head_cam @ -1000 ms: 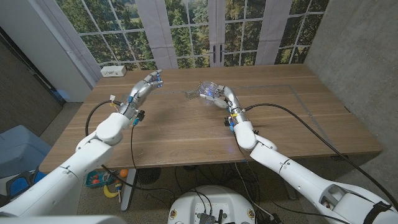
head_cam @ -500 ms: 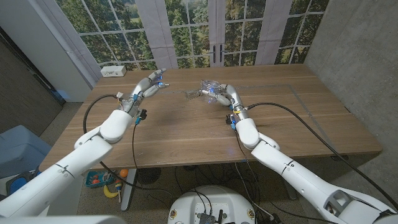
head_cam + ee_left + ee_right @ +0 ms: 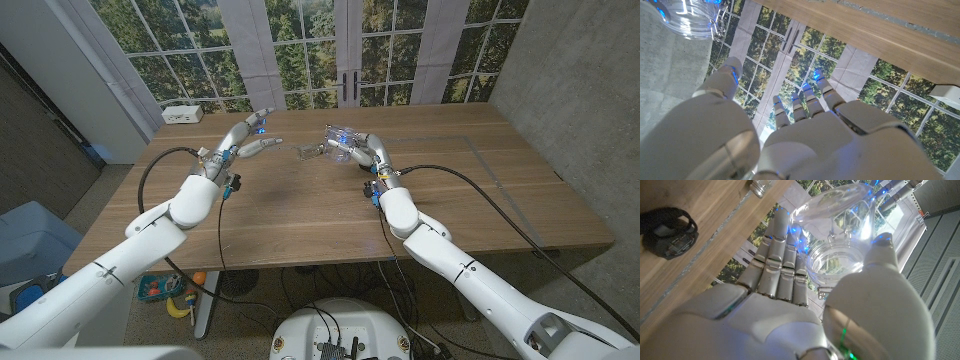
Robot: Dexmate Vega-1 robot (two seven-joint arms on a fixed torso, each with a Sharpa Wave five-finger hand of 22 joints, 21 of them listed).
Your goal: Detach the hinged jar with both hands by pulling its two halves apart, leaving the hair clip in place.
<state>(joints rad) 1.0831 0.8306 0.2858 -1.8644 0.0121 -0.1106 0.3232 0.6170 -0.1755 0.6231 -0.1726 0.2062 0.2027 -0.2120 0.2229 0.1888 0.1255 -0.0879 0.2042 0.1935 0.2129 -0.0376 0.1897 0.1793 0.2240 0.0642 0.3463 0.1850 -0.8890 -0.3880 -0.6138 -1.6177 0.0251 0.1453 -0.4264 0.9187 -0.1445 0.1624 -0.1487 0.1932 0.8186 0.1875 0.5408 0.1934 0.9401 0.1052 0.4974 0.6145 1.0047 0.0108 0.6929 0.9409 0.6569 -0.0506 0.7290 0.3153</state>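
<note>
**Left hand closing on a jar the right hand holds up**

My right hand [image 3: 362,150] has the jar [image 3: 338,142] wrapped between thumb and fingers, lifted off the table [image 3: 300,215] toward its far middle. In the right wrist view the clear body sits in my palm with the hinged lid [image 3: 840,207] swung open beyond the fingertips. I judge the jar's long axis runs roughly across the table, its free end, with what looks like the wire clasp, pointing at my left side.

My left hand [image 3: 248,140] is empty, fingers spread and reaching toward the jar, with a clear gap between. In the left wrist view the jar [image 3: 690,20] sits just past my thumb.

That gap is what the next move turns on: the jar lies to the right of my left hand, at about the same height, so I'd come straight across and grip the near half.

A dark object on the table [image 3: 667,232] may be the hair clip; I cannot tell.
</note>
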